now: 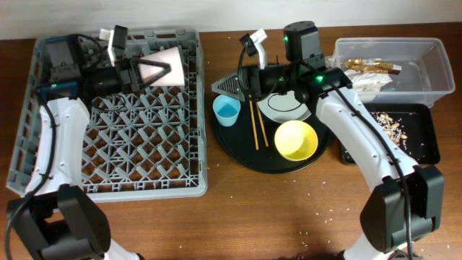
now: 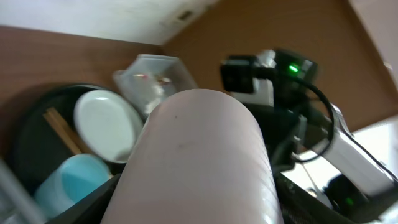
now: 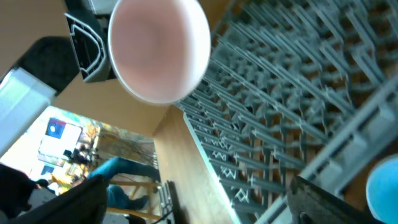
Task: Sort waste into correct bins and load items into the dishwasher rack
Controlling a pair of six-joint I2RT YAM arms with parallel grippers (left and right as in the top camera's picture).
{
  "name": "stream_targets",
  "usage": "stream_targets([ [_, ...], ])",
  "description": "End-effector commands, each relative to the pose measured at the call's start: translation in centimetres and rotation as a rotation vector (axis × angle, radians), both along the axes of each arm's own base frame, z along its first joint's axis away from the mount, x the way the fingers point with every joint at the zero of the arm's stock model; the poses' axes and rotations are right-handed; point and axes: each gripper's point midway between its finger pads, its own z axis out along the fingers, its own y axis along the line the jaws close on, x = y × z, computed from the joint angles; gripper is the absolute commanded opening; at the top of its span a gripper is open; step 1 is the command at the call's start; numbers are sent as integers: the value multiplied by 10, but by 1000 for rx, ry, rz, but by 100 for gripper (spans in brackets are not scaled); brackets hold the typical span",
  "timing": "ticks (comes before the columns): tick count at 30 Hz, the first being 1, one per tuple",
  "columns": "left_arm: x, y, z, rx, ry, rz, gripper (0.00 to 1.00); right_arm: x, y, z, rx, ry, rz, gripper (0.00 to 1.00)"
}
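Overhead shows the rack [image 1: 115, 144] spread below the left gripper [image 1: 153, 72], which pinches the pink cup [image 1: 164, 58] on its side above the rack's far rows. It is probably held clear of the pegs so it can be turned and lowered into a slot. The round tray [image 1: 238, 155] lies just under and right of the right gripper [image 1: 232, 85], whose fingers stand spread and empty at the tray's far-left edge, likely waiting for its next pick. Beyond that arm sit the tub [image 1: 433, 72], holding the wrapper [image 1: 368, 68], and the black tray [image 1: 422, 137], speckled with scraps. On the round tray, near the right gripper, are the plate [image 1: 285, 108], the bowl [image 1: 296, 139], the blue cup [image 1: 226, 110] and the chopsticks [image 1: 255, 126], none yet loaded. The pink cup is pale, smooth and matt, slightly tapered, with one round end facing the right wrist camera.
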Motion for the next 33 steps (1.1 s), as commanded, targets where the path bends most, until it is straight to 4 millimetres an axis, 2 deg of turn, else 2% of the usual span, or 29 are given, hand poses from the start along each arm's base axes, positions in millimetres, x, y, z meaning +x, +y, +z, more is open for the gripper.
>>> stream_targets([
  [1,20,15,4,213,69,233,55,15,-25,-22,-92,-7,-79,98],
  [3,15,25,-10,439,147,359,55,23,-54,-45,-197,45,-166,98],
  [4,4,30,-21,584,219,418,55,28,-73,-57,-261,72,-222,99],
  [6,-20,33,-43,817,318,457,55,35,-101,-67,-312,95,-286,98],
  [8,-42,24,-63,991,370,423,55,38,-120,-72,-334,127,-331,98],
  [11,-65,16,-85,1168,420,404,55,37,-136,-82,-384,171,-372,98],
  [14,-85,15,-113,1289,500,375,55,30,-138,-89,-426,172,-352,99],
  [20,-90,10,-161,1314,544,326,55,30,-138,-89,-426,172,-353,98],
  [27,-96,1,-187,1325,534,293,55,28,-138,-90,-429,182,-349,99],
  [31,-98,-4,-203,1337,521,280,55,24,-128,-90,-435,176,-327,99],
  [32,-99,-2,-207,1346,522,282,56,23,-124,-91,-443,169,-320,99],
  [33,-100,1,-210,1363,521,289,70,23,-121,-93,-459,162,-318,99],
])
